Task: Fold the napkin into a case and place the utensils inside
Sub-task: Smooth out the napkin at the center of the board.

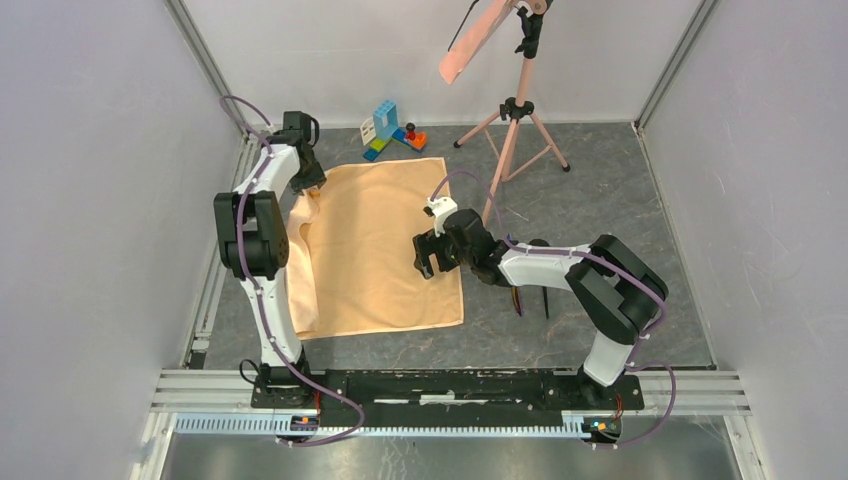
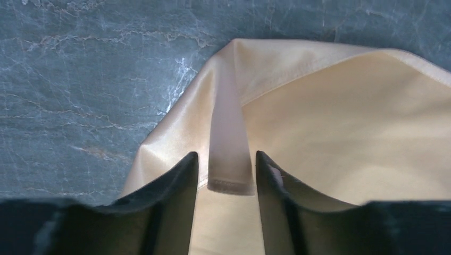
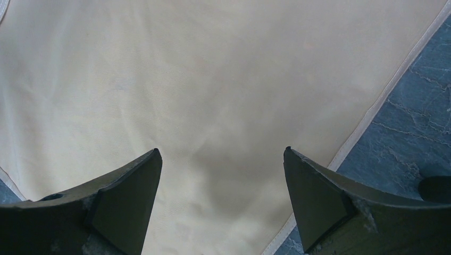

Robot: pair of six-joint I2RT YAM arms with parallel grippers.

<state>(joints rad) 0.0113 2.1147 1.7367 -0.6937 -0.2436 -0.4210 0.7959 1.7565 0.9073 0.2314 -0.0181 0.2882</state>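
The peach-tan napkin (image 1: 385, 250) lies spread on the dark table, its left edge rolled over itself. My left gripper (image 1: 308, 190) is at the napkin's far left corner. In the left wrist view its jaws (image 2: 227, 159) straddle a raised fold of napkin (image 2: 230, 133), with slim gaps on both sides. My right gripper (image 1: 428, 258) hovers wide open over the napkin's right edge (image 3: 213, 79), nothing between its fingers (image 3: 222, 154). The utensils lie mostly hidden under the right forearm: a thin black one (image 1: 546, 302) and another (image 1: 516, 298). The case is not yet folded.
A pink tripod (image 1: 515, 130) carrying a salmon strip (image 1: 475, 40) stands at the back right. Toy blocks (image 1: 385, 125) sit just beyond the napkin's far edge. Enclosure walls close both sides, and a metal rail (image 1: 450, 385) runs along the near edge.
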